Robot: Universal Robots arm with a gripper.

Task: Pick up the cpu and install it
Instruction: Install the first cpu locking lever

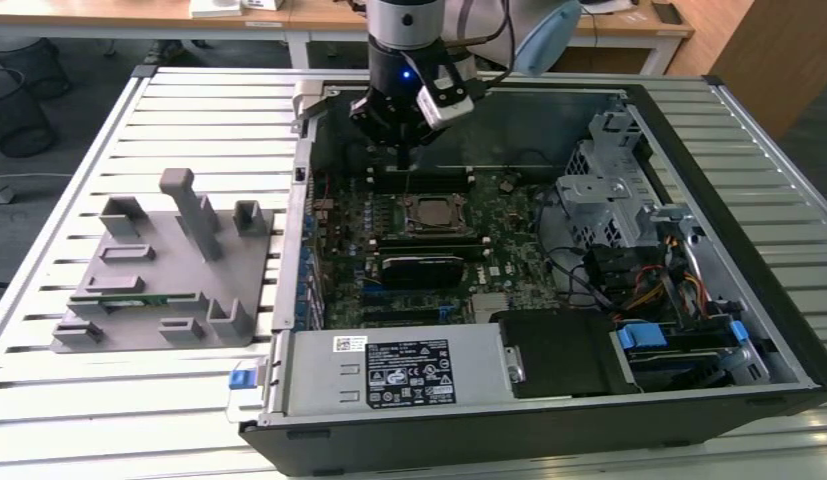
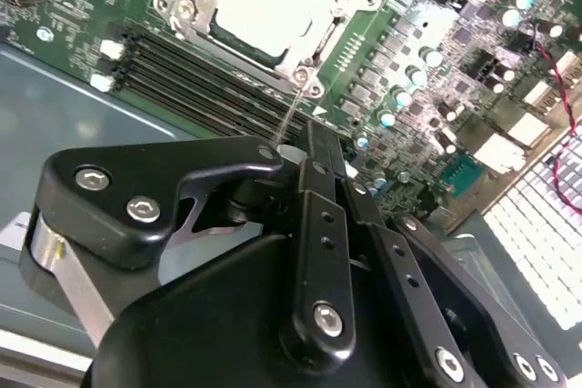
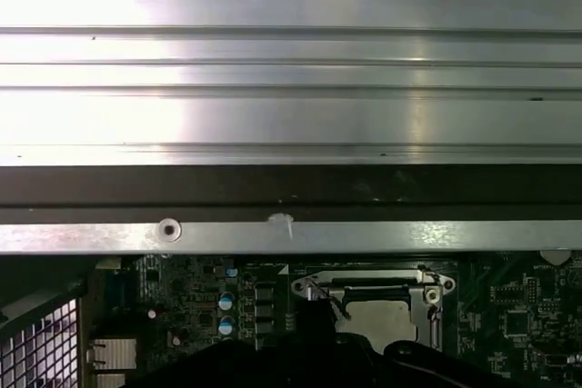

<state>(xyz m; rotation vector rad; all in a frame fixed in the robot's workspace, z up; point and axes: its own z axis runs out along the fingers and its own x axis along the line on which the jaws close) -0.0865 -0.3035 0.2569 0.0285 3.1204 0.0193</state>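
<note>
Shiny silver-grey square cpu (image 1: 428, 211) sits in its socket (mid motherboard), just below black pincer (image 1: 405, 150); pincer state: closed, empty.

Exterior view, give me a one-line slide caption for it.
Robot arm's gripper poised inside the open computer case, just beyond the cpu seated in its motherboard socket; grey fixture alongside.

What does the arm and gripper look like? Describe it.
The arm is a silver-grey tube with a pale blue joint cap and a small blue light. The gripper is matte black; in the second wrist view its linkage bars carry silver screw heads.
</note>
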